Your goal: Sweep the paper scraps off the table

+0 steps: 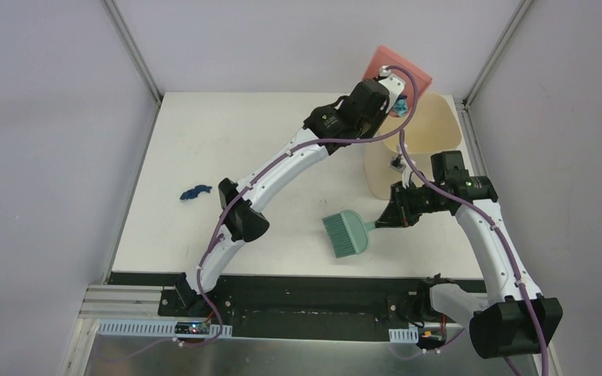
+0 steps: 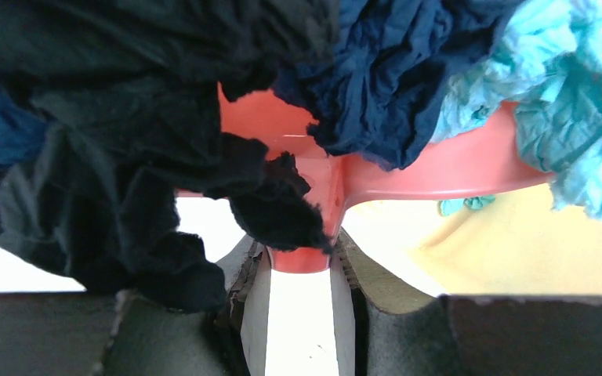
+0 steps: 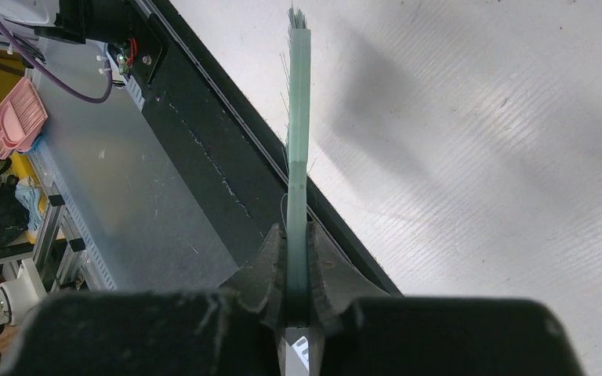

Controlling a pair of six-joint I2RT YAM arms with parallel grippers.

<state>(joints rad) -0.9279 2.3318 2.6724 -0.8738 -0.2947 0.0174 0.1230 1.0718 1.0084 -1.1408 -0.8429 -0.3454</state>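
Observation:
My left gripper point(image 1: 386, 88) is shut on the handle of the pink dustpan point(image 1: 398, 66), which is held tilted above the beige bin point(image 1: 433, 135) at the table's far right. In the left wrist view the handle point(image 2: 307, 262) sits between my fingers, and black point(image 2: 102, 164), dark blue point(image 2: 392, 78) and light teal point(image 2: 564, 102) paper scraps lie piled in the pan. One dark blue scrap point(image 1: 196, 190) lies on the table point(image 1: 227, 133) at the left. My right gripper point(image 1: 386, 218) is shut on the teal hand brush point(image 1: 346, 233), whose handle point(image 3: 298, 164) is clamped edge-on in its jaws.
A small teal scrap point(image 2: 468, 205) shows below the pan against the bin's inside wall point(image 2: 533, 251). The black front rail point(image 1: 298, 286) runs along the near edge of the table. Off the table, another pink dustpan point(image 3: 19, 121) lies among clutter.

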